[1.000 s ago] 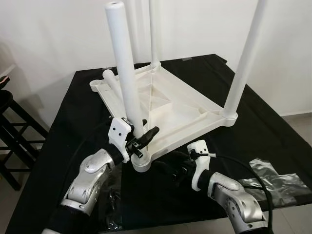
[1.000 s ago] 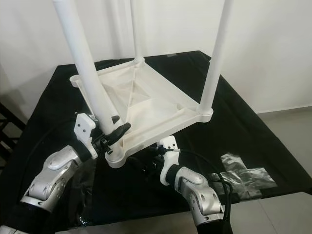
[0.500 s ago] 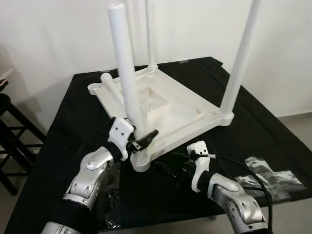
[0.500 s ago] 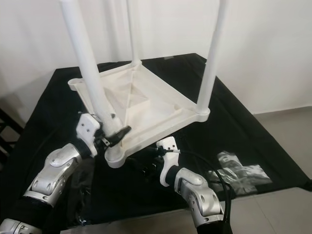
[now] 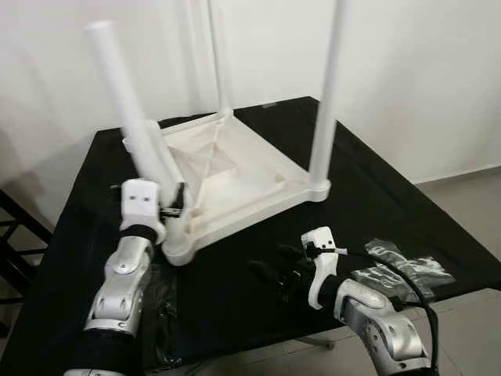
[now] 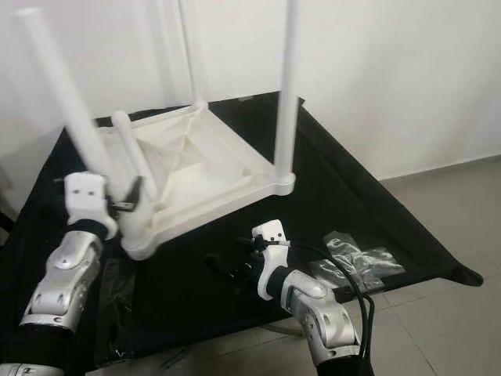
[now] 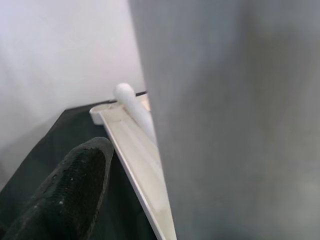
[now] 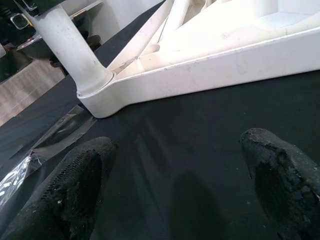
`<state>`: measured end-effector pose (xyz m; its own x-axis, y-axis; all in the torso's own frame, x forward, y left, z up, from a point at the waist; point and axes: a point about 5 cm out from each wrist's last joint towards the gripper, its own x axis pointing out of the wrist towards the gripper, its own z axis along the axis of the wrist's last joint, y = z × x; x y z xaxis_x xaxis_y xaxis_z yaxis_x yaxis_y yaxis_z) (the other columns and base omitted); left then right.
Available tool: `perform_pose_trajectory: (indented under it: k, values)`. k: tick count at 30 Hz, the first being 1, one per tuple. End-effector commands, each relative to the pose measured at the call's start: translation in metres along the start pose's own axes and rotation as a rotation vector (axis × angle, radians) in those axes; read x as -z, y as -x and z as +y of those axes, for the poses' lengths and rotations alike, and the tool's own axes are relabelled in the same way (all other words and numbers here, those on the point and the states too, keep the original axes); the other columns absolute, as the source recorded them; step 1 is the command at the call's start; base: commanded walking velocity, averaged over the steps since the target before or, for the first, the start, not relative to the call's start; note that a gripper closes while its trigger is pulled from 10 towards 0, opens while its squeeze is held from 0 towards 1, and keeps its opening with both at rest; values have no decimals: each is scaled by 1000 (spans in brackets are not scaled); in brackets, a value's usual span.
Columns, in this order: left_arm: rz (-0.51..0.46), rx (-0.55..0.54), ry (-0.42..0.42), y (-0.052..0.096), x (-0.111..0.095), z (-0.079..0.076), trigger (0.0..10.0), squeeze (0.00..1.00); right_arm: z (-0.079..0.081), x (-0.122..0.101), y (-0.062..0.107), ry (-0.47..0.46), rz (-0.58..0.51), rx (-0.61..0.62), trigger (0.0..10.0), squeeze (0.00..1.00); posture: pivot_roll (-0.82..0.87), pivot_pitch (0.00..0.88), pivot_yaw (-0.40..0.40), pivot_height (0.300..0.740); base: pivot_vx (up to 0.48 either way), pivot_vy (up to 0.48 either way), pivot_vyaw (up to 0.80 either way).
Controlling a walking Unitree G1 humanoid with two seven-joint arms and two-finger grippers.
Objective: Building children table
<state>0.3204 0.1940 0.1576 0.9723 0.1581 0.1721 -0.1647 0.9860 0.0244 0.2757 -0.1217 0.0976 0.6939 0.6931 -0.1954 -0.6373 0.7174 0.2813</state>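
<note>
Near edge, right: right gripper (image 5: 270,274) hovers low over the black cloth (image 5: 235,290), fingers spread wide, nothing between them; one finger (image 8: 75,185) shows dark and knobbly in the wrist view, the cloth bare in the gap.
Near edge, left: clear plastic wrap (image 5: 160,329) lies crumpled on the cloth beside the left arm.
Near right corner: plastic bag (image 5: 403,266) lies flat on the cloth, just beside the right arm's cable.
Left side: left gripper (image 5: 174,205) is up against the nearest leg (image 5: 129,133) close to its foot; one black finger (image 7: 65,190) sits alongside the pale leg in the wrist view, but I cannot tell whether the fingers are clamped on it or loose.
Nearest leg: stands in the table's near corner socket, leaning away to the left rather than upright.
Middle of the cloth: table (image 5: 235,176), white plastic, lies upside down with its ribbed underside up, one corner pointing at the near edge.
Right corner of the table: leg (image 5: 325,102) stands upright in its socket.
Far corner of the table: leg (image 5: 219,63) stands upright, its top out of view.
Left corner of the table: loose leg (image 6: 135,160) lies slanted along the table's left rim, rounded end raised.
Far side: white wall (image 5: 407,70) behind the cloth's far edge.
</note>
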Motion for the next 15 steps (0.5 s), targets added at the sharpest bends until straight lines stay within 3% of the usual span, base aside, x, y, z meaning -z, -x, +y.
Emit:
perform_pose_trajectory:
  k: [1, 4, 5, 6, 7, 9, 10, 12, 13, 15]
  values:
    - [68, -127, 17, 4, 10, 21, 10000, 0, 2, 0, -3, -11, 2, -15, 10000, 0, -114, 0, 45, 740, 0, 0, 0]
    - [87, -156, 45, 4, 12, 22, 10000, 0, 2, 0, -3, -11, 2, -15, 10000, 0, -115, 0, 46, 740, 0, 0, 0]
    - [95, -172, 80, 2, 12, 22, 3490, 0, 2, 0, -3, -10, 2, -14, 10000, 0, -116, 0, 45, 740, 0, 0, 0]
    - [95, -172, 80, 2, 12, 22, 3490, 0, 2, 0, -3, -10, 2, -14, 10000, 0, -116, 0, 45, 740, 0, 0, 0]
    - [91, -172, 117, 0, 9, 19, 0, 0, 2, 0, -3, -10, 2, -14, 10000, 0, -117, 0, 46, 740, 0, 0, 0]
    - [84, -165, 123, -1, 7, 18, 0, 0, 2, 0, -3, -10, 2, -14, 10000, 0, -117, 0, 46, 740, 0, 0, 0]
    - [-18, -5, 164, -6, -10, 0, 0, 0, 2, 0, -3, -10, 1, -14, 10000, 0, -118, 0, 47, 740, 0, 0, 0]
    - [-91, 134, 180, -6, -22, -15, 0, 0, 2, 0, -3, -10, 1, -14, 10000, 0, -118, 0, 47, 740, 0, 0, 0]
    - [-91, 134, 180, -6, -22, -15, 0, 0, 2, 0, -3, -10, 1, -14, 10000, 0, -118, 0, 47, 740, 0, 0, 0]
    - [-165, 356, 190, 2, -37, -39, 0, 0, 2, 0, -3, -11, 1, -15, 10000, 0, -117, 0, 46, 740, 0, 0, 0]
